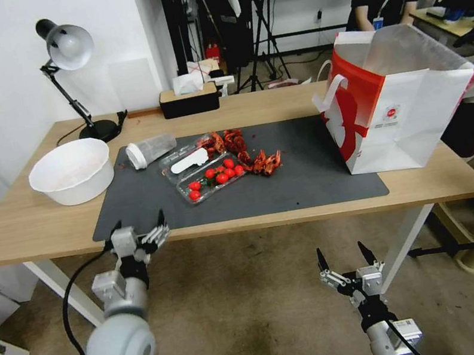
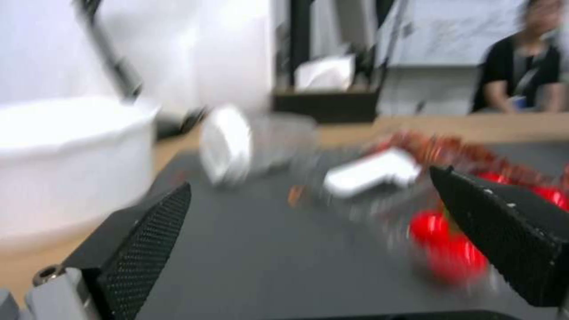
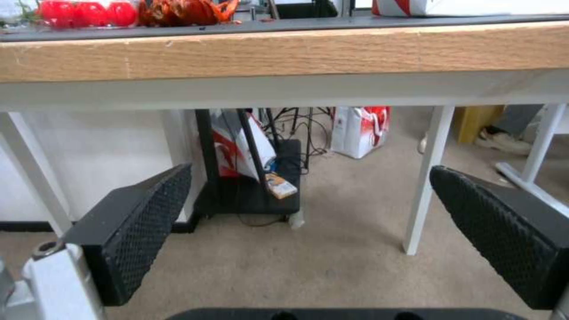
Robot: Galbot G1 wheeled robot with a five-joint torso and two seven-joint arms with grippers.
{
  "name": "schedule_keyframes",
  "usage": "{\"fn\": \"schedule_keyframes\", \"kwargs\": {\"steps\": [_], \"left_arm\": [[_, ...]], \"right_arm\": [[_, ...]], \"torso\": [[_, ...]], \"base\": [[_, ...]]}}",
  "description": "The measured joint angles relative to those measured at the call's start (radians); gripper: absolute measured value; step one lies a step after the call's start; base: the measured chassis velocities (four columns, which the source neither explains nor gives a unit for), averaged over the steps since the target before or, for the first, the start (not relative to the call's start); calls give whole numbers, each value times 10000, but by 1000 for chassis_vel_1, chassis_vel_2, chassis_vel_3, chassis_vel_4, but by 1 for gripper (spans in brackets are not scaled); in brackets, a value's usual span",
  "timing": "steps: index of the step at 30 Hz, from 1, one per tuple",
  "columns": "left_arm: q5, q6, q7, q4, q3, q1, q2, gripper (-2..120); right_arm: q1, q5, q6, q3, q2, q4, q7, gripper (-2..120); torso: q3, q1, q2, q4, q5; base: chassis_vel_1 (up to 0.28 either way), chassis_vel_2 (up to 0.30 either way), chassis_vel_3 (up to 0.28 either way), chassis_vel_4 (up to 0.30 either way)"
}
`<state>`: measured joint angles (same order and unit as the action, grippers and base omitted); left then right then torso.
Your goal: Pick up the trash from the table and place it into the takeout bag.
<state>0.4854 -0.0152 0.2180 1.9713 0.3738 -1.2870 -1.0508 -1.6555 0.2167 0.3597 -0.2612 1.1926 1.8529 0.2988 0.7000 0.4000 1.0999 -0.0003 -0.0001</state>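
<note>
Hovering at the near edge of the table (image 1: 27, 227), the left pincer (image 1: 139, 225) is spreading its fingers wide with nothing between them, pointing over the dark mat (image 1: 304, 181) toward a clear plastic cup (image 1: 151, 150) lying on its side. Just right of the cup, a clear box of cherry tomatoes (image 1: 213, 179) is sitting on the mat, touching a heap of red shells (image 1: 244, 149). A big white bowl (image 1: 71, 170) is standing on the bare wood left of the mat. Lower down and in front of the table, the right pincer (image 1: 346, 260) is hanging over the floor (image 1: 241, 310), likewise wide open and empty. The takeout bag (image 1: 400, 104) is standing upright with its mouth open at the right end of the table, partly on the mat.
</note>
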Motion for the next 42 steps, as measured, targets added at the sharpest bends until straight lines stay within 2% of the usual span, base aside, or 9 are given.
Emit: {"fn": "schedule_keyframes", "kwargs": {"steps": [3, 8, 13, 16, 19, 20, 24, 36, 42], "left_arm": [[166, -257, -512, -422, -124, 546, 349, 100], [979, -716, -2221, -1574, -520, 2274, 1334, 100], [1034, -606, -2968, -2434, -993, 3593, 1805, 100], [1023, -503, -3517, -3223, -1366, 4657, 2101, 100], [1143, -328, -4597, -4514, -1949, 6069, 2354, 100], [1143, -328, -4597, -4514, -1949, 6069, 2354, 100], [1353, -354, -5897, -6336, -2989, 7754, 2475, 100], [776, 445, -8336, -8556, -4176, 9677, 2146, 100], [-2, 848, -8351, -8945, -4600, 10137, 2042, 100]], "right_arm": [[-32, -17, -4, 13, 18, 0, -4, 100], [-71, -53, -16, -25, 83, -22, -6, 100], [-75, -66, -32, -56, 85, -17, -3, 100], [-61, -71, -52, -64, 85, -2, 2, 100], [-67, -77, -67, -68, 98, -4, 9, 100], [-67, -77, -67, -68, 98, -4, 9, 100], [-157, -88, -57, -98, 122, -17, 12, 100], [-151, -101, -35, -117, 129, -59, 25, 100], [-174, -102, -19, -116, 122, -76, 34, 100]], "torso": [[1, 1, 0, -1, -1], [1, 1, 0, 5, 0], [1, 0, 0, 2, 1], [1, 1, 0, 0, 2], [1, 0, 0, 5, 1], [1, 0, 0, 5, 1], [1, 1, 0, 0, 0], [0, 0, 0, 3, -1], [0, 0, 0, 2, 0]], "base": [[0, 0, 0, 0], [0, 0, 0, 0], [0, 0, 0, 0], [0, 0, 0, 0], [0, 0, 0, 0], [0, 0, 0, 0], [0, 0, 0, 0], [0, 0, 0, 0], [0, 0, 0, 0]]}}
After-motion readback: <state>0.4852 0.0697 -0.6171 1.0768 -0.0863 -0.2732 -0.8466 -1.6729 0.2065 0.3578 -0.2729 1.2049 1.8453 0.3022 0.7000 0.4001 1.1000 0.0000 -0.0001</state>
